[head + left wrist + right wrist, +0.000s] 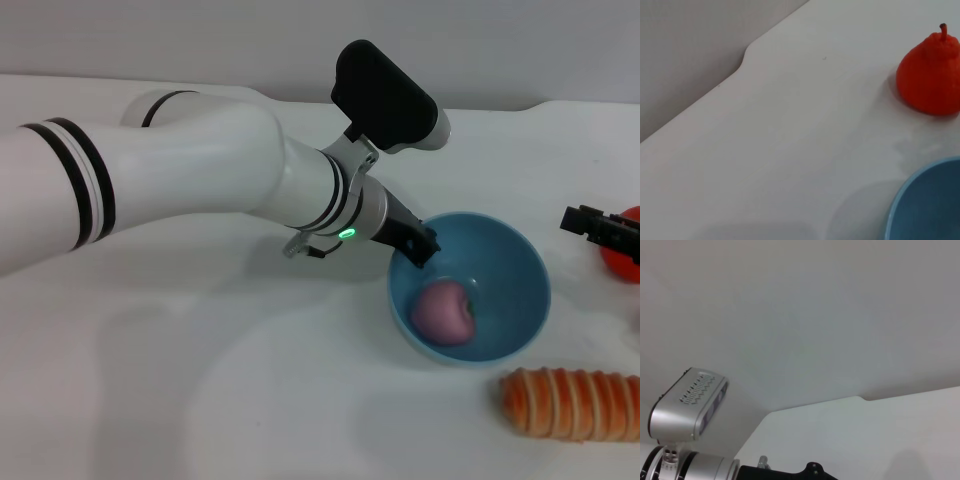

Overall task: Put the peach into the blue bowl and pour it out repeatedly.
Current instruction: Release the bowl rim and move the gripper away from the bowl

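If you tip the blue bowl [470, 288] too fast from here, the peach [444, 311] could roll out hard and run off across the tabletop [200, 400]. It is round and smooth, so I think it will not stop quickly. It might bump the orange-and-white striped roll [572, 403], which lies just beside the bowl on the near side, or roll toward the red pear [930, 75] on the far right.

Your left claw [420, 246] sits at the bowl's rim on the left side, and its dark tips look pinched onto the rim. That hold is on a thin edge of slick plastic, so the bowl may slip or swing when you lift it. If it drops, it could land on the peach or flip over.

Right now the pink peach is inside the blue bowl, lying low on the left part of the floor, close under the claw. Nothing else is in the bowl. It is the only bowl you have.

Your right claw [600, 228] waits at the right edge, just in front of the red pear. You cannot tell from here if it is open or closed. Keep it out of the way when the peach comes out.
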Robot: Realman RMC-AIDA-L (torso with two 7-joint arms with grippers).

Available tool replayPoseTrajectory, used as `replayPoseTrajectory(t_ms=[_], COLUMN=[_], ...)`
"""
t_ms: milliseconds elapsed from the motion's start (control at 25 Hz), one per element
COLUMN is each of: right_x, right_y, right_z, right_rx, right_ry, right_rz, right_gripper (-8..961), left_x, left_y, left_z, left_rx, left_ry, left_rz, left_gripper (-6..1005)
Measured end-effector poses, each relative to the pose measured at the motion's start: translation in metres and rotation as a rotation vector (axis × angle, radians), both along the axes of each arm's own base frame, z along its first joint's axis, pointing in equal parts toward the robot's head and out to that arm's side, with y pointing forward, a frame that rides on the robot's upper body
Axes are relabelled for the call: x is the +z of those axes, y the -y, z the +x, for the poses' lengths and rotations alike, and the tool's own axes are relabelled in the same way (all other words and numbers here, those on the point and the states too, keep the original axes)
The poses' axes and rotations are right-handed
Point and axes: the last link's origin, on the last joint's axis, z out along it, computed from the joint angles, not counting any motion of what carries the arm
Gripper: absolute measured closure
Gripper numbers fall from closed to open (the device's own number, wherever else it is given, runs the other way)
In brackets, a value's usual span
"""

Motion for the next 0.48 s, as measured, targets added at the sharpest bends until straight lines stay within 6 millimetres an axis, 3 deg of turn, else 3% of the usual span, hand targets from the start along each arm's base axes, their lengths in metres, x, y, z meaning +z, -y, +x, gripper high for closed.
replayPoseTrajectory(t_ms=[360,480], right_x=[0.0,0.001], right_y=[0.0,0.001], right_z=[0.003,0.005], right_rx=[-0.005,-0.006], right_ry=[0.013,0.018], right_rz=[0.014,0.02], right_gripper=[522,522], left_x=[0.002,0.003], left_y=[0.005,0.006], left_z=[0.011,0.016], left_rx=[-0.014,-0.024], left_ry=[0.062,0.082], left_rz=[0.003,0.007], left_gripper=[951,889])
